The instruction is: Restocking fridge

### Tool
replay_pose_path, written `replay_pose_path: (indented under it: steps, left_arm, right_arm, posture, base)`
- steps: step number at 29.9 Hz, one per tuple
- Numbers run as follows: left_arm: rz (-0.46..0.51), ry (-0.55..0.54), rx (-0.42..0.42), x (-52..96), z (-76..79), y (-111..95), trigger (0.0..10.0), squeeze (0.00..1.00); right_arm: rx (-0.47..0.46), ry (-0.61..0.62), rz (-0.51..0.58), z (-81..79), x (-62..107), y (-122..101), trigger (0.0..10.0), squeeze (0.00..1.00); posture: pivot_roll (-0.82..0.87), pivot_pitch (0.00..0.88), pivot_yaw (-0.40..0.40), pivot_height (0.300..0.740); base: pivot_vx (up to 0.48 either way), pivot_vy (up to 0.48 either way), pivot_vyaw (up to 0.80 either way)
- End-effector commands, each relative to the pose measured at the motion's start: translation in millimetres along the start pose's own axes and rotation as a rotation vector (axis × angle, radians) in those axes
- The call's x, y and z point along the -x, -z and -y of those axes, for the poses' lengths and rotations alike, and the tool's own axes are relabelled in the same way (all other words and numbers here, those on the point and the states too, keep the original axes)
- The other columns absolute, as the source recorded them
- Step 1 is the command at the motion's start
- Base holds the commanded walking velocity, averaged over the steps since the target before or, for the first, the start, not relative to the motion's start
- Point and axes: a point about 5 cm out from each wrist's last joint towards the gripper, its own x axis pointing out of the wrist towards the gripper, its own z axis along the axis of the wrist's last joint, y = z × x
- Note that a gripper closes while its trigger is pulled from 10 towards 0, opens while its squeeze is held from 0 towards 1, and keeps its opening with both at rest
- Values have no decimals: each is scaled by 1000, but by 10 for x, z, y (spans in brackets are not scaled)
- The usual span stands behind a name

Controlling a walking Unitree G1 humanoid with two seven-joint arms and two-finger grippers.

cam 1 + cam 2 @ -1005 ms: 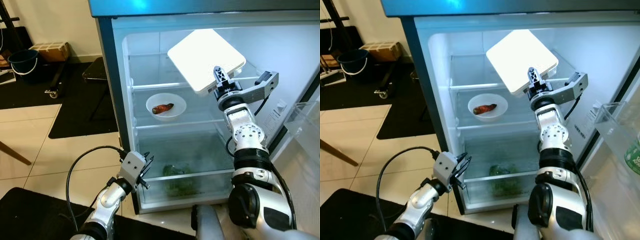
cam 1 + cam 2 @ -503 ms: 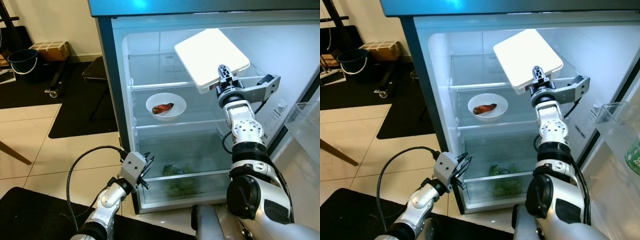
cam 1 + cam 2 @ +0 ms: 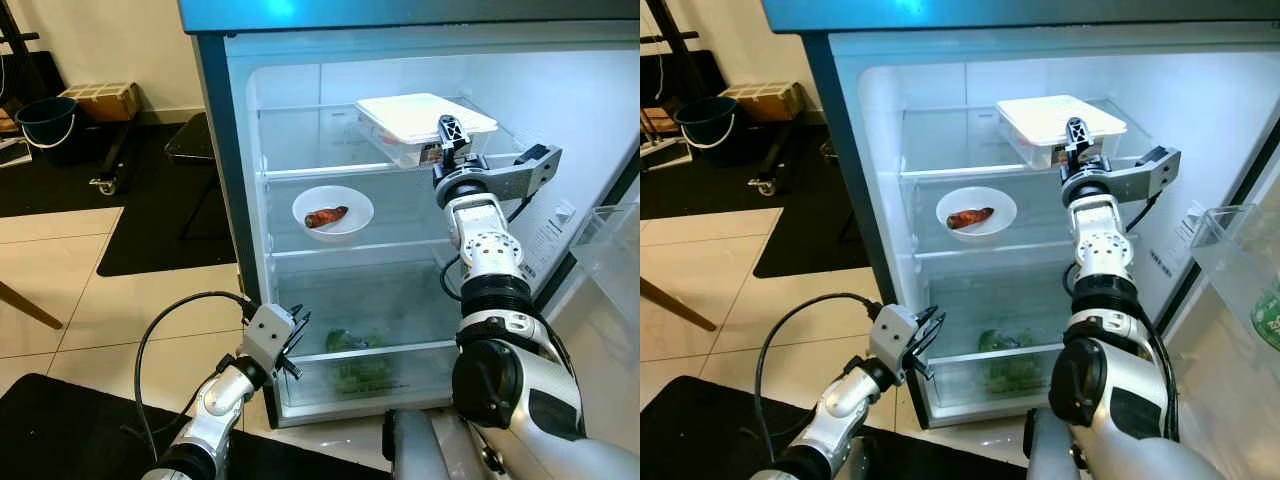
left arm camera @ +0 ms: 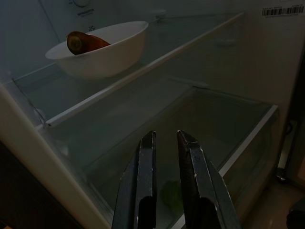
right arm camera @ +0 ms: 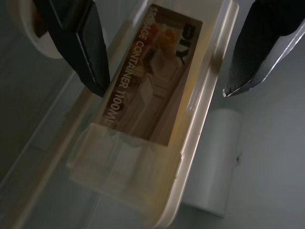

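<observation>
while raised, right hand (image 5: 162, 71) over container (image 3: 425, 117)

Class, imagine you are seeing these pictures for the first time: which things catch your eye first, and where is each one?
First comes the brightly lit open fridge, with a white-lidded storage container lying flat on its top shelf and the right gripper at the container's front edge, jaws spread. One shelf down sits a white bowl holding a reddish-brown piece of food. The left gripper hangs low before the vegetable drawer.
</observation>
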Motion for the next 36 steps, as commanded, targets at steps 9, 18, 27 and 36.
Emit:
replay_pose_path:
  steps: [9,18,27,36]
  left_arm:
    - [35,6,4,-28,68,-40,10000,0]
    - [39,9,2,-48,73,-53,10000,0]
    - [40,16,0,-43,77,-51,10000,0]
    - [40,16,0,-42,85,-51,10000,0]
  right_arm:
    - [122,-132,-118,-47,70,-1,10000,0]
    - [204,-110,-162,93,177,-77,10000,0]
    - [290,-140,-232,169,279,-102,10000,0]
    - [186,-190,-232,83,305,11,10000,639]
  posture:
    - [-86,0,-16,431]
    - [-87,0,-19,431]
    - [-93,0,-14,431]
    - [-84,0,-13,431]
  base:
    - [0,0,0]
    - [0,0,0]
    - [0,0,0]
    - [0,0,0]
